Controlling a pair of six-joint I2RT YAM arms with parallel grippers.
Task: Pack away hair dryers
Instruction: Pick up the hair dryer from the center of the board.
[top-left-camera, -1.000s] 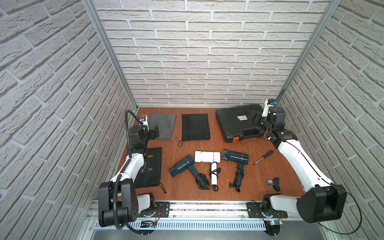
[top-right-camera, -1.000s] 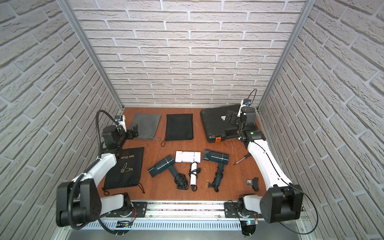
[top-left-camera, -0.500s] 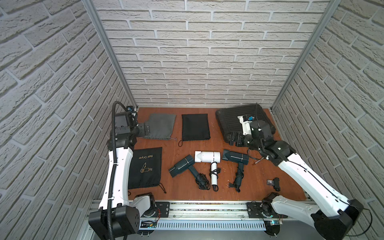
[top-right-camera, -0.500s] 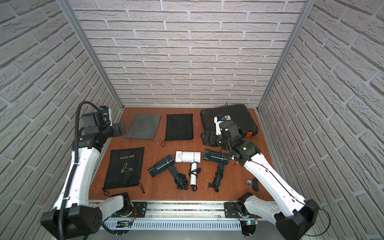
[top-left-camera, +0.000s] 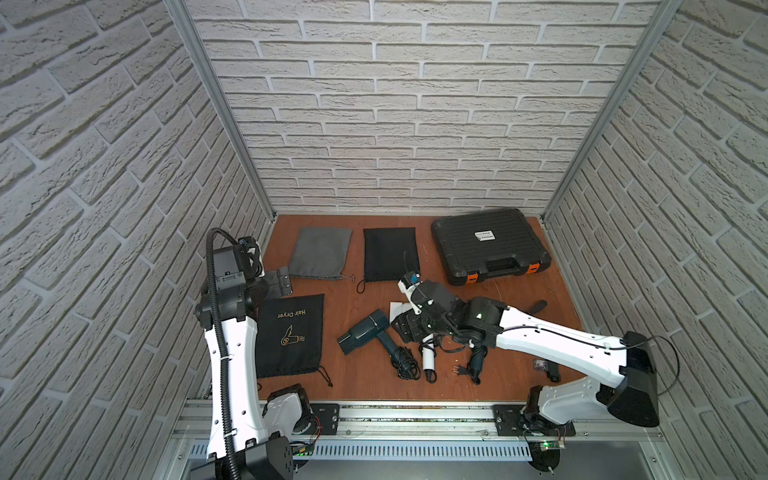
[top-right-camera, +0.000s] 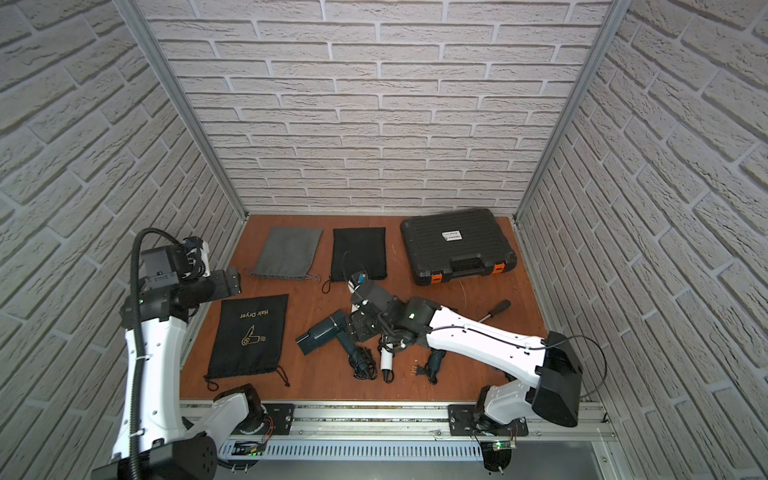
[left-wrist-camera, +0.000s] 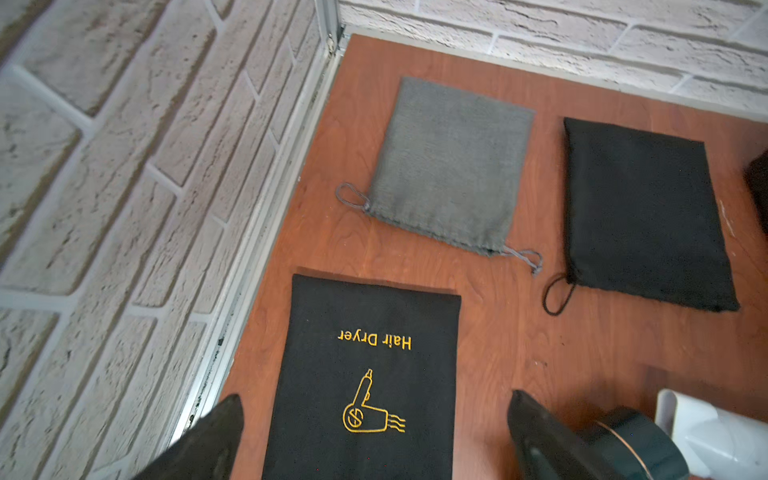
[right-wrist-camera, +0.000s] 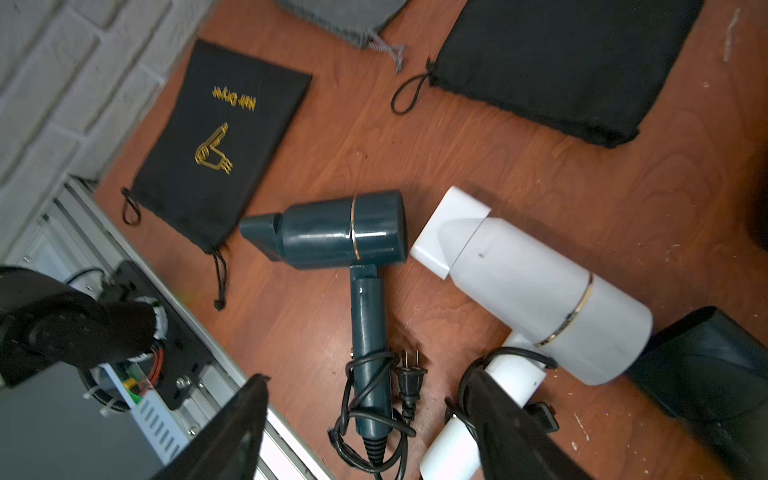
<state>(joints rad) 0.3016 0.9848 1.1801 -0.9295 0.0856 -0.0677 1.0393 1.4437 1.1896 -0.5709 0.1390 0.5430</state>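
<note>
Three hair dryers lie mid-table with cords coiled round their handles. One dark teal dryer (top-left-camera: 363, 336) (right-wrist-camera: 345, 232) lies left of the white dryer (right-wrist-camera: 536, 286), whose handle (top-left-camera: 428, 358) shows below my right arm. Of the second teal dryer the handle (top-left-camera: 476, 359) and part of the head show. My right gripper (top-left-camera: 409, 328) (right-wrist-camera: 368, 386) hovers open, its fingers either side of the left teal dryer's handle without touching it; one finger overlaps the white handle. My left gripper (top-left-camera: 282, 280) (left-wrist-camera: 374, 399) is open above the black printed pouch (left-wrist-camera: 365, 374), holding nothing.
A grey pouch (top-left-camera: 320, 251) and a plain black pouch (top-left-camera: 388, 253) lie flat at the back. A shut black hard case (top-left-camera: 486, 245) with orange latches stands back right. A screwdriver (top-left-camera: 536, 307) and a small black part (top-left-camera: 550, 370) lie at the right.
My right arm has swung from the hard case forward and left to above the dryers. My left arm has risen and pulled back from the grey pouch towards the left wall.
</note>
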